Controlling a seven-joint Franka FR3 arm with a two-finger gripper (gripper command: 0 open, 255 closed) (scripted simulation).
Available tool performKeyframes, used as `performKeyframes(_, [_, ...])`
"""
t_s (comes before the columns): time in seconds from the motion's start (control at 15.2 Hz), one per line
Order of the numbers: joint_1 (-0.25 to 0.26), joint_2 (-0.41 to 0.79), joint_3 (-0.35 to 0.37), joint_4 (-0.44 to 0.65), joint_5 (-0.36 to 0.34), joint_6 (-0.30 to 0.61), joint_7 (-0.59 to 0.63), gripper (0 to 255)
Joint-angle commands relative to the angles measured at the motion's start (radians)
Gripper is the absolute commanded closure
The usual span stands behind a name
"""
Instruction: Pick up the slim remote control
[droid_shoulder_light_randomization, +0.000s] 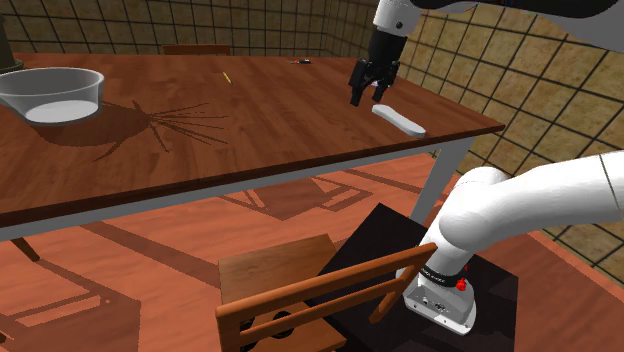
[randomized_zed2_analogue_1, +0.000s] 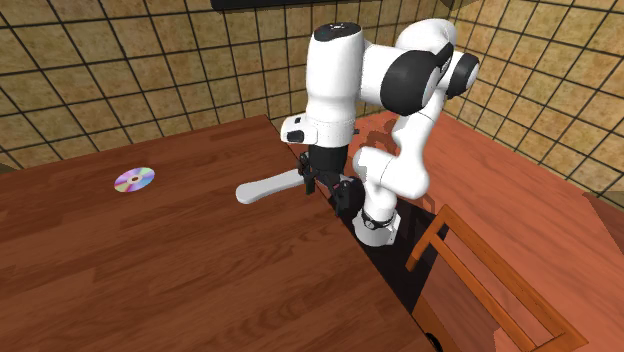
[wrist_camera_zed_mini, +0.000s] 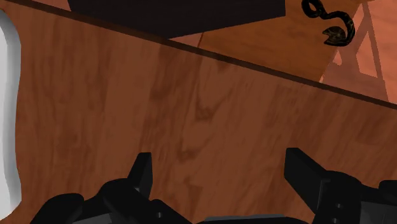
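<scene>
The slim remote control (droid_shoulder_light_randomization: 398, 120) is a long, plain white bar lying flat on the wooden table (droid_shoulder_light_randomization: 200, 150), close to its corner. My black gripper (droid_shoulder_light_randomization: 367, 97) hangs just above the tabletop beside the remote, toward the shoulder view's left of it. Its fingers stand apart with nothing between them. In the second exterior view the remote (randomized_zed2_analogue_1: 268, 186) lies to the left of the gripper (randomized_zed2_analogue_1: 312, 184). The wrist view has the two fingers (wrist_camera_zed_mini: 141, 175) spread over bare wood, and the remote (wrist_camera_zed_mini: 7, 108) sits outside them, off to one side.
A clear bowl (droid_shoulder_light_randomization: 50, 95) stands at the table's far left in the shoulder view. A shiny disc (randomized_zed2_analogue_1: 133, 179) lies on the wood further along. A wooden chair (droid_shoulder_light_randomization: 300, 290) stands by my stand (droid_shoulder_light_randomization: 400, 270). Tiled walls are close behind the table.
</scene>
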Motion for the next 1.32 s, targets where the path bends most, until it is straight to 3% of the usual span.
performKeyframes(0.0, [-0.024,0.004,-0.036,-0.004,-0.031,-0.004,-0.026,0])
performKeyframes(0.92, [-0.173,0.143,-0.279,0.025,-0.228,0.058,-0.191,0])
performKeyframes(1.25, [-0.178,0.141,-0.289,-0.029,-0.237,0.111,-0.189,0])
